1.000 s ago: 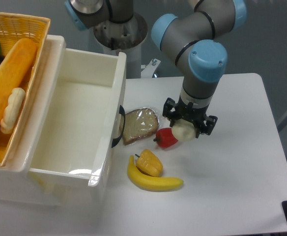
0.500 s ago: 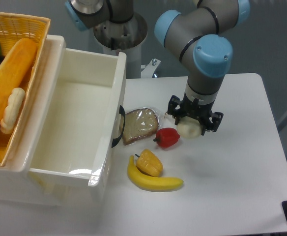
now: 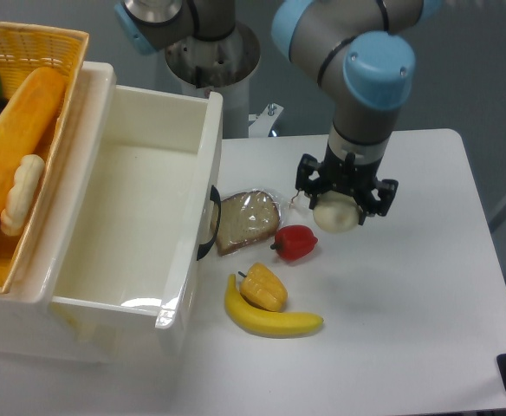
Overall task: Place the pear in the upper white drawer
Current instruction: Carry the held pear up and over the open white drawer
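The gripper [image 3: 340, 211] is pinching the pear [image 3: 336, 212] between its two fingers, above the table [image 3: 409, 286], at about two o'clock from the red pepper [image 3: 296, 242]. I'd say lift it well clear first, since the upper white drawer [image 3: 136, 204] at nine o'clock has tall walls, then carry it over the bread slice [image 3: 246, 221]. The pear looks roundish from here; I can't tell its long axis or which way its stem points

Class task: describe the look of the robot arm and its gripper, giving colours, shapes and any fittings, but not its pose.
The arm is built of thick grey cylindrical segments with light blue round caps at the joints. Its gripper is black, with two short, blocky fingers below a dark wrist. No markings are legible.
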Controlling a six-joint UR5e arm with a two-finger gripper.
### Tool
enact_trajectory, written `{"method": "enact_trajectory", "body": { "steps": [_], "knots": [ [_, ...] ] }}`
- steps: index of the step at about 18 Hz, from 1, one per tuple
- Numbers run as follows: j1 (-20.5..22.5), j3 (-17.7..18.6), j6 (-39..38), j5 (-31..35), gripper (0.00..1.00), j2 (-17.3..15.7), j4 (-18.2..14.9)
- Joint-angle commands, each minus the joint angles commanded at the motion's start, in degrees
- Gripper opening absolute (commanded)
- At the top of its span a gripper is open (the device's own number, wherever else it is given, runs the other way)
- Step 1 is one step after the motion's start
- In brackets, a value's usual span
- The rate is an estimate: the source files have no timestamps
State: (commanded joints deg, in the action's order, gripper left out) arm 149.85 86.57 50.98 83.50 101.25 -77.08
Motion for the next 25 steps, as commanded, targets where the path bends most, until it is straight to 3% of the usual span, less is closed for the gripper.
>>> {"method": "enact_trajectory", "body": {
  "steps": [3,7,11,25],
  "knots": [
    [-0.26,0.00,-1.76,-0.70,0.69,-1.84,-2.19],
    [0.00,0.00,-6.59,-6.23,0.69,-4.65,-2.90],
    [-0.53,0.44,-8.26,-9.83,0.69,-7.91,-6.06],
    [-4.74,1.40,-13.54,-17.85,0.69,-13.80,-7.12]
  ]
}}
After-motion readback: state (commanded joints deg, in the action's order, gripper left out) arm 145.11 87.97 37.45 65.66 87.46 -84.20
